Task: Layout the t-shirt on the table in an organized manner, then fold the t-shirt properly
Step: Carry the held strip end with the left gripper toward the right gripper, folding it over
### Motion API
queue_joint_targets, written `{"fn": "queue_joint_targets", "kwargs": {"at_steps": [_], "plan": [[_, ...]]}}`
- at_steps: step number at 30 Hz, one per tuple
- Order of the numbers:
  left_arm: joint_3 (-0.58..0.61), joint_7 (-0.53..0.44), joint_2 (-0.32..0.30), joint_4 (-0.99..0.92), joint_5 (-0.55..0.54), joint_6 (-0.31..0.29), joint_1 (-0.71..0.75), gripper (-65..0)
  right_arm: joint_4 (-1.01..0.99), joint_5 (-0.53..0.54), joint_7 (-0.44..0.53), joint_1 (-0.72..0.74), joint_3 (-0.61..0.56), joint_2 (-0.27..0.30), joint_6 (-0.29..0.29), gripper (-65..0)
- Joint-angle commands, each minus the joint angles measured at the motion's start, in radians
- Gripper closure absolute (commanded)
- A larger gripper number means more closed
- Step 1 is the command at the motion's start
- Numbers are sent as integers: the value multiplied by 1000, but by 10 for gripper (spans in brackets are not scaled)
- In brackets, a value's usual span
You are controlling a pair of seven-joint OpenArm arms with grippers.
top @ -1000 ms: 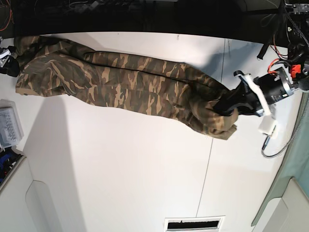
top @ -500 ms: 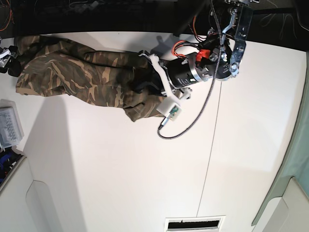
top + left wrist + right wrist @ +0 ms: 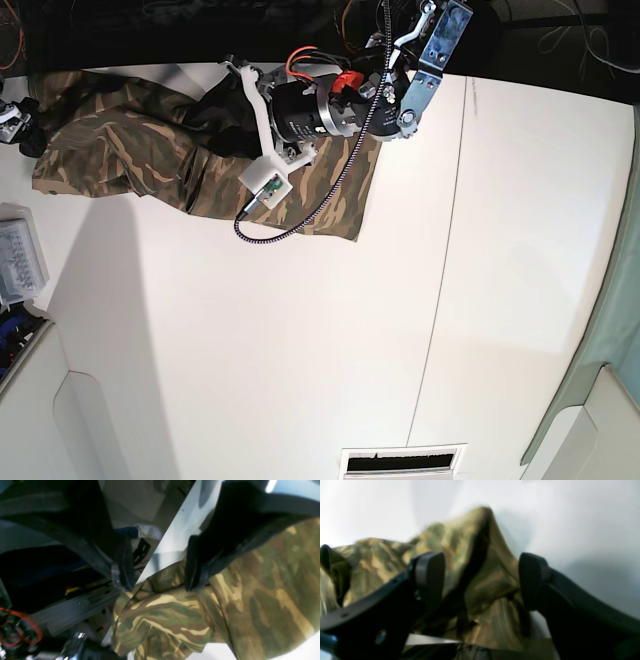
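Observation:
The camouflage t-shirt (image 3: 130,150) lies bunched at the far left of the white table (image 3: 300,330), with one end doubled back over itself (image 3: 335,195). My left gripper (image 3: 215,105) reaches over the shirt's middle. In the left wrist view the left gripper (image 3: 157,572) is open, nothing is pinched, and one fingertip (image 3: 192,565) rests against the t-shirt (image 3: 225,610). My right gripper (image 3: 12,125) sits at the shirt's left end. Seen from its wrist, the right gripper (image 3: 481,577) is open, with a raised fold of the t-shirt (image 3: 480,562) standing loose between the fingers.
A thin seam line (image 3: 440,280) crosses the table. A clear plastic box (image 3: 20,262) stands at the left edge and a vent slot (image 3: 400,462) at the near edge. Dark clutter and cables run behind the far edge (image 3: 150,30).
My left arm has swept from the right side across to the left, dragging the shirt's end back over the rest, then opened and let it go. The right gripper opened wider.

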Motion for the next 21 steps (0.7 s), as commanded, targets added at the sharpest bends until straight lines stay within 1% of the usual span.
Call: {"fn": "queue_joint_targets", "kwargs": {"at_steps": [1,4,8,10,13,18,21], "plan": [[2,-25,8,15,-19,-8,-8,-359,-12,30,21,20,2,27,4,-449],[2,-25,8,15,13,-8,-6,-359,-82,21,26,56,-17,27,6,-448],[2,-24,8,15,66,-8,-5,-359,-129,-48,77,89,-26,27,1,-448],[2,-19,8,15,69,-7,-5,-358,-134,-72,84,97,-26,27,-10,-448],[2,-14,8,15,64,-7,-5,-358,-139,-91,83,97,-40,27,-9,-448],[2,-36,8,16,61,-8,-5,-357,-206,-92,87,97,-136,27,-5,-447],[2,-35,8,16,61,-8,-6,-357,-229,-92,114,97,-193,26,-5,-446]]}}
